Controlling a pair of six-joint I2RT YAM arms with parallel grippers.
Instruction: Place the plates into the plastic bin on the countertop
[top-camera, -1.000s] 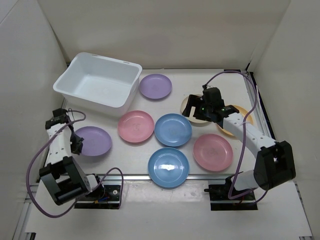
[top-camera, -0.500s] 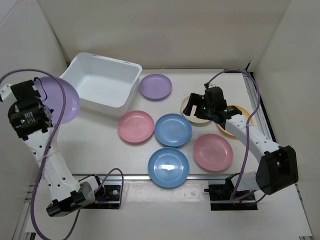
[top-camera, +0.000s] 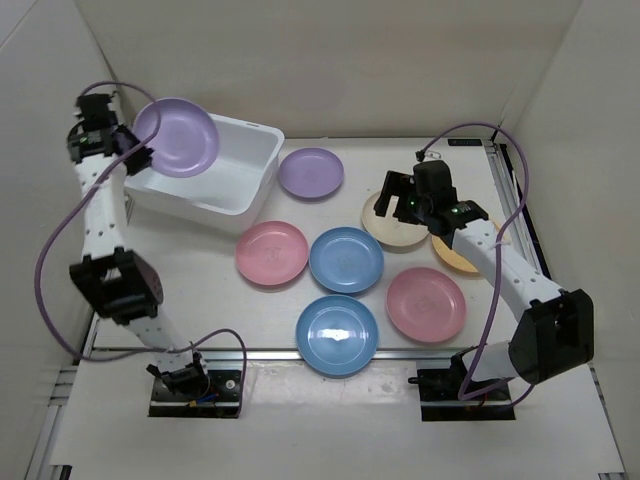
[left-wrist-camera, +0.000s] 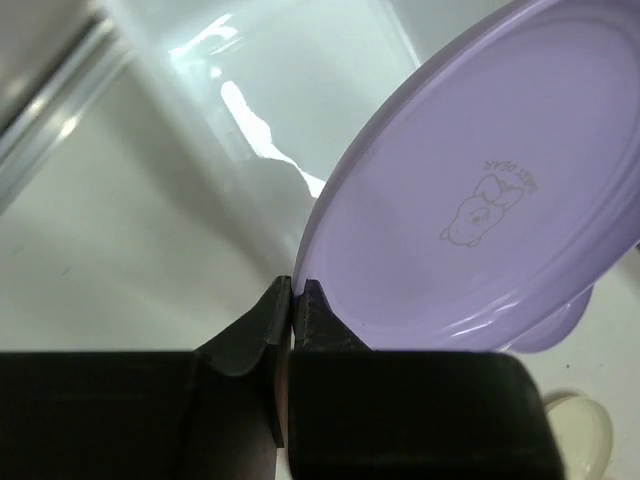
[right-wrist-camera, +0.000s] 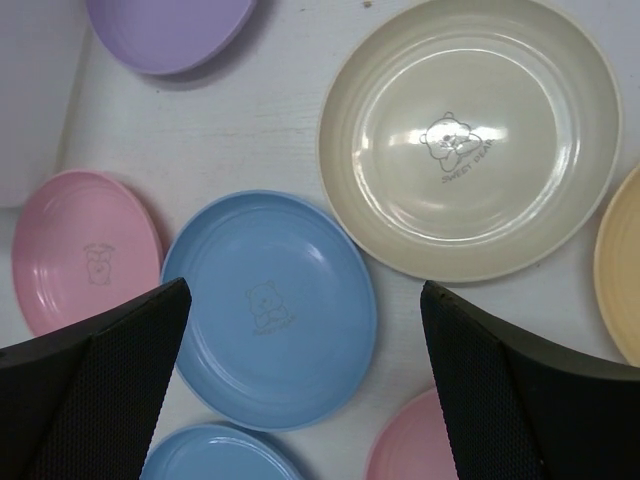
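A purple plate (top-camera: 178, 137) hangs tilted over the far left corner of the bin (top-camera: 215, 203), and the left jaws are clenched on its rim. The bin sits at the far left of the tabletop (top-camera: 200, 300). Seven plates lie flat to its right:
- a second purple plate (top-camera: 311, 172) just beside the bin
- a pink plate (top-camera: 271, 253)
- a blue plate (top-camera: 346, 259)
- a nearer blue plate (top-camera: 337, 335)
- a right pink plate (top-camera: 426, 304)
- a cream plate (top-camera: 385, 232)
- an orange plate (top-camera: 455, 258) partly hidden under the right arm

The right jaws stand spread wide and hold nothing, hovering over the gap between the cream plate and the blue plate.
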